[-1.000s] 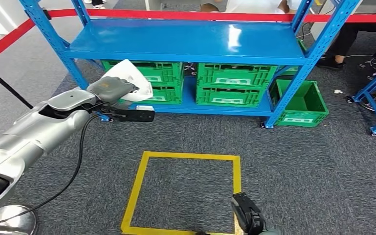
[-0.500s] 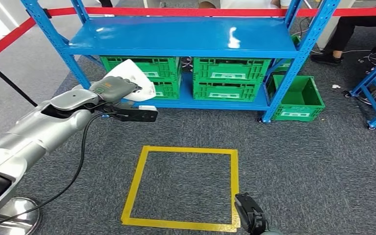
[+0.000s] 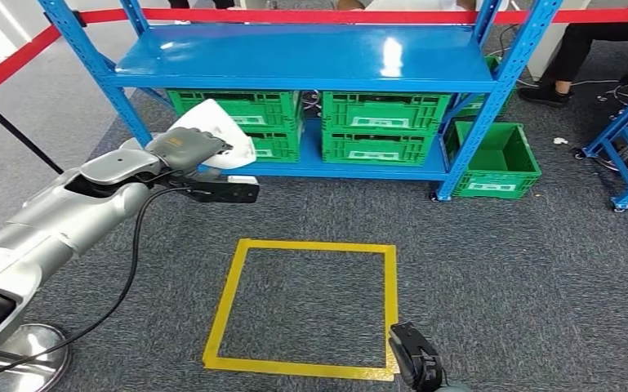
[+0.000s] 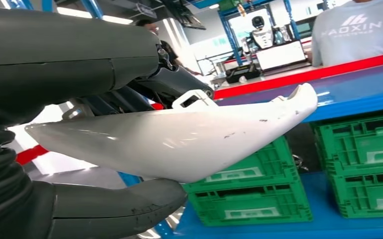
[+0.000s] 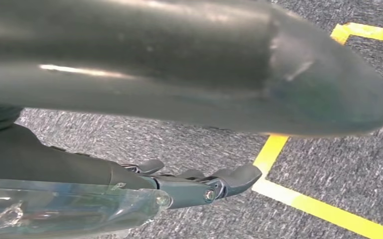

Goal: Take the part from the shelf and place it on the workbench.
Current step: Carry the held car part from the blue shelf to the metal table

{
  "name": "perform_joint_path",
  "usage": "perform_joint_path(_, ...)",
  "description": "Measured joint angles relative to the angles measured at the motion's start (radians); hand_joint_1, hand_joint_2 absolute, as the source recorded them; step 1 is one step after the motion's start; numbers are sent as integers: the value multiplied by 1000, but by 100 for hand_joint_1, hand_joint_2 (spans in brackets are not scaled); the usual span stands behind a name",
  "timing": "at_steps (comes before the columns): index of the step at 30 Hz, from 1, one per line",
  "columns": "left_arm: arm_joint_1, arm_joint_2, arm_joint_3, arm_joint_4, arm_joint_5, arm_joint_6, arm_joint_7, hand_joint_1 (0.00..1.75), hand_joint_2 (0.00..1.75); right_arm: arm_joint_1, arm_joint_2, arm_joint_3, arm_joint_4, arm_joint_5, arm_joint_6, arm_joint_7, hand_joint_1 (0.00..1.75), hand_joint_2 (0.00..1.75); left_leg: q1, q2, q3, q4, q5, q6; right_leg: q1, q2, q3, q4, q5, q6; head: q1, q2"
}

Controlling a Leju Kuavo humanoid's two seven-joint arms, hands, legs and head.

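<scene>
The right hand (image 3: pixel 415 369) hung low beside the robot, above the near corner of the yellow taped square on the grey carpet (image 3: pixel 309 309), its dark fingers (image 5: pixel 229 180) loosely extended and holding nothing.

Out ahead, the left hand (image 3: pixel 186 149) was raised at about shelf height and gripped the white, curved, glossy plastic part (image 3: pixel 222 135); the wrist view showed the shell (image 4: pixel 179 139) clamped between the thick grey thumb beneath and the darker fingers over its upper edge, its pointed tip jutting well past the hand toward the shelf.

Beyond the hand stood the blue steel shelving unit (image 3: pixel 310 61), its upper deck bare where visible, with green slotted plastic crates (image 3: pixel 380 126) on the lower deck.

The part seemed already lifted, so the carry was likely the step in hand. Since the smooth, tapering shell could slide out of a pinch, it would be wise to keep the grip firm, hold the wrist level, and swing the protruding tip clear of the blue upright near the hand. No workbench was visible.
</scene>
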Motion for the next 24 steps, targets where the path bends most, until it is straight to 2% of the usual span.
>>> perform_joint_path(6, -1, 3, 0, 0, 1, 0, 0, 175, 175, 0, 0, 0, 0, 0, 0, 0, 0, 0, -2, 0, -6, 2, 3, 6, -3, -1, -3, -3, 6, 6, 0, 0)
perform_joint_path(11, -2, 5, 0, 0, 1, 0, 0, 175, 175, 1, 0, 0, 0, 0, 0, 0, 0, 0, -7, -1, -13, 8, -3, 24, -8, -1, -4, -8, 10, 17, 0, 0)
perform_joint_path(13, -3, 6, 1, 0, 2, 0, 0, 175, 175, 2, 0, 0, 0, 1, 0, 0, 0, 0, -5, 0, -9, 0, 5, 30, -8, -1, -3, -11, 11, 24, 0, 0)
perform_joint_path(14, -5, 4, 1, 0, 4, 0, 0, 175, 175, 2, 0, 0, 0, 2, 0, 0, 0, 0, -2, 2, -5, -7, 10, 33, -7, -1, -6, -2, 0, 27, 0, 0)
perform_joint_path(15, -7, 3, 1, 0, 5, 0, 0, 175, 175, 3, 0, 0, 0, 2, 0, 0, 0, 0, 2, 3, -2, -14, 16, 34, -6, -2, -16, 24, -23, 31, 2, 0)
perform_joint_path(16, -8, 2, 1, 0, 6, 0, 0, 175, 175, 3, 0, 0, 0, 2, 0, 0, 0, 0, 6, 4, -1, -19, 20, 35, -6, -2, -33, 72, -57, 34, 3, 0)
perform_joint_path(18, -8, 2, 1, 0, 7, 0, 0, 175, 175, 6, 0, 0, 0, 3, 0, 0, 0, 0, 8, 5, -6, -19, 24, 35, -8, -3, -79, 201, -134, 43, 5, 0)
perform_joint_path(19, -7, 2, 0, 0, 7, 0, 1, 175, 175, 7, 0, 0, 0, 3, 0, 0, 0, 0, 9, 5, -10, -19, 27, 34, -10, -4, -92, 246, -156, 46, 5, 0)
perform_joint_path(20, -6, 2, 0, 0, 7, -1, 0, 175, 175, 8, 0, 0, 0, 3, 0, 0, 0, 0, 11, 4, -15, -19, 31, 30, -11, -4, -89, 257, -159, 49, 5, 0)
perform_joint_path(21, -6, 2, 0, 0, 7, -1, 1, 175, 175, 9, 0, 0, 0, 3, 0, 0, 0, 0, 15, 3, -20, -17, 35, 26, -13, -4, -65, 225, -144, 52, 5, 0)
perform_joint_path(23, -7, 2, 0, 0, 7, -1, 0, 175, 175, 7, 1, 0, 0, 3, 0, 0, 0, 0, 22, 2, -32, -9, 43, 14, -18, -3, 13, 98, -100, 61, 6, 0)
perform_joint_path(24, -8, 3, 1, 0, 8, -1, 0, 175, 175, 6, 2, 0, 0, 3, 0, 0, 0, 0, 22, 1, -38, -3, 46, 7, -19, -1, 42, 47, -83, 59, 6, 0)
